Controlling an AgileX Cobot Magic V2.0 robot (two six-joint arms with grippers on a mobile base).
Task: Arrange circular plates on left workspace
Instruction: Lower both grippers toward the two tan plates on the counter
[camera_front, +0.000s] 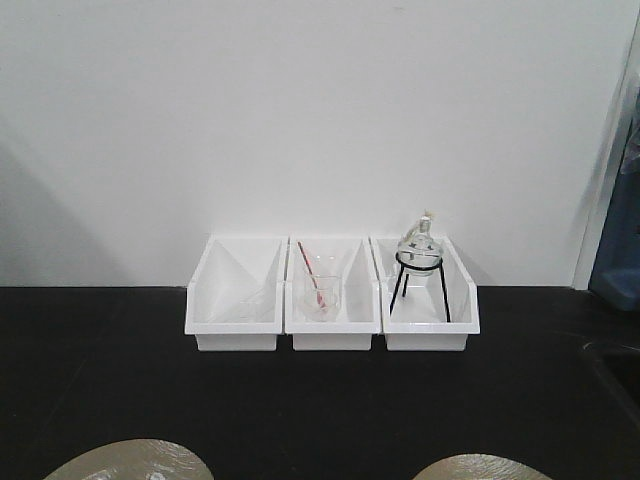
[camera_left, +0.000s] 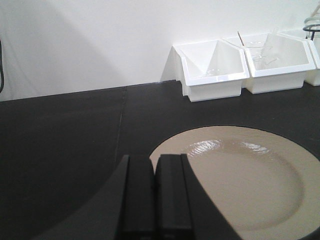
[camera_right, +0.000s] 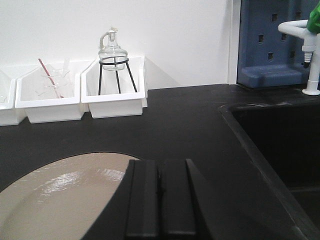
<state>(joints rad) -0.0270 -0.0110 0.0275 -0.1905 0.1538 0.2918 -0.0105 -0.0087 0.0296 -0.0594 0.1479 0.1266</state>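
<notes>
Two round beige plates lie flat on the black bench top (camera_front: 330, 400). The front view cuts them off at its bottom edge, one plate (camera_front: 130, 462) at the left and the other plate (camera_front: 480, 468) at the right. In the left wrist view the left plate (camera_left: 250, 185) fills the lower right, and my left gripper (camera_left: 155, 162) is shut, its fingers over the plate's near left rim. In the right wrist view the right plate (camera_right: 65, 200) fills the lower left, and my right gripper (camera_right: 159, 165) is shut with nothing in it, above the plate's right rim.
Three white bins (camera_front: 332, 295) stand in a row against the back wall. The middle one holds a glass beaker (camera_front: 320, 295) with a red rod, the right one a glass lamp on a black tripod (camera_front: 420, 265). A recessed sink (camera_right: 280, 145) and a white tap (camera_right: 312, 55) lie to the right.
</notes>
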